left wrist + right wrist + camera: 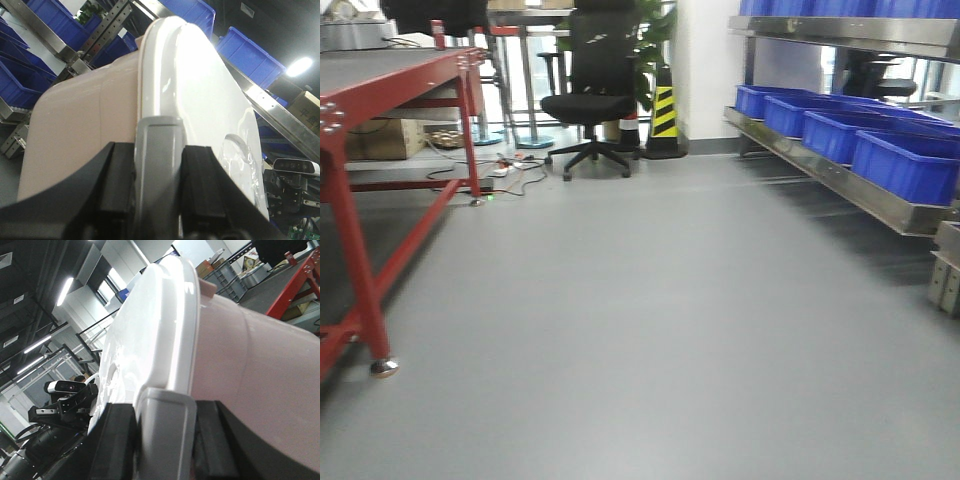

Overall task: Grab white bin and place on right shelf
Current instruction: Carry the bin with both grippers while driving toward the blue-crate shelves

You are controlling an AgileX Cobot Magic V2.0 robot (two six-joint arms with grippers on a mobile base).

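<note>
Both pincers are clenched on the white bin, the left pincer at one end and the right pincer at the opposite end, so the bin appears carried between them, resting on nothing in view. Beyond the bin runs the right shelf, already holding blue crates. The bin looks bulky yet probably light, and its thin translucent walls are likely to flex. Its glossy lid looks slippery. Small grey clasps at the bin's ends, where the jaws bite, seem the stiffest hold. Uneven lifting could tilt it.
</note>
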